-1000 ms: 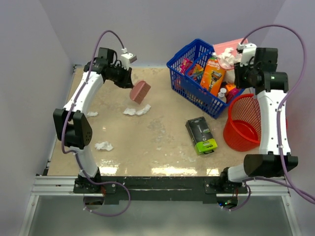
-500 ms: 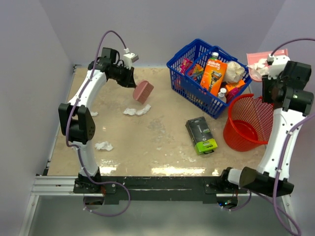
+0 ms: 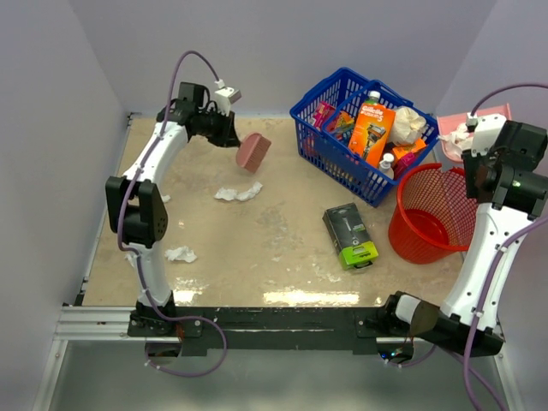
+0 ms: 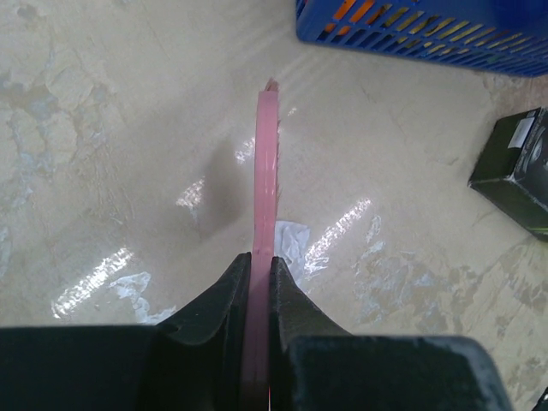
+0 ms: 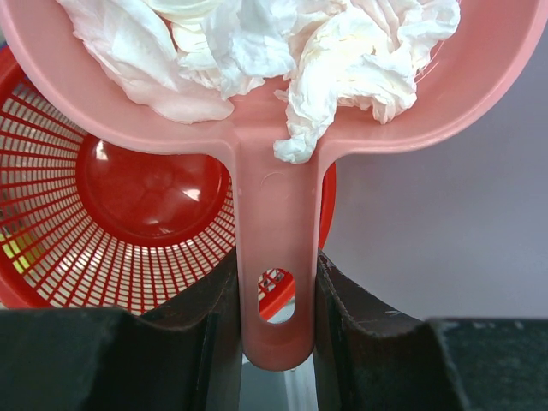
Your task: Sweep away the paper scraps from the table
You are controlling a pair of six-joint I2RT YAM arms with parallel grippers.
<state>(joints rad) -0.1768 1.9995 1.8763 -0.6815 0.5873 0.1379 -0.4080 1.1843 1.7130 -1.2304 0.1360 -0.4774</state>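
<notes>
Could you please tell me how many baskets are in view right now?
2. A blue basket holding packages stands at the back of the table, right of centre; a red mesh basket sits beside it, closer to the front. None seems hidden.

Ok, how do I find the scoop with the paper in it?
Find the red mesh bin at the right edge of the table. Above it, the right pincer grips a pale pink dustpan by its handle. Unlike the bin's red lattice, it is solid and heaped with crumpled white paper.
</notes>
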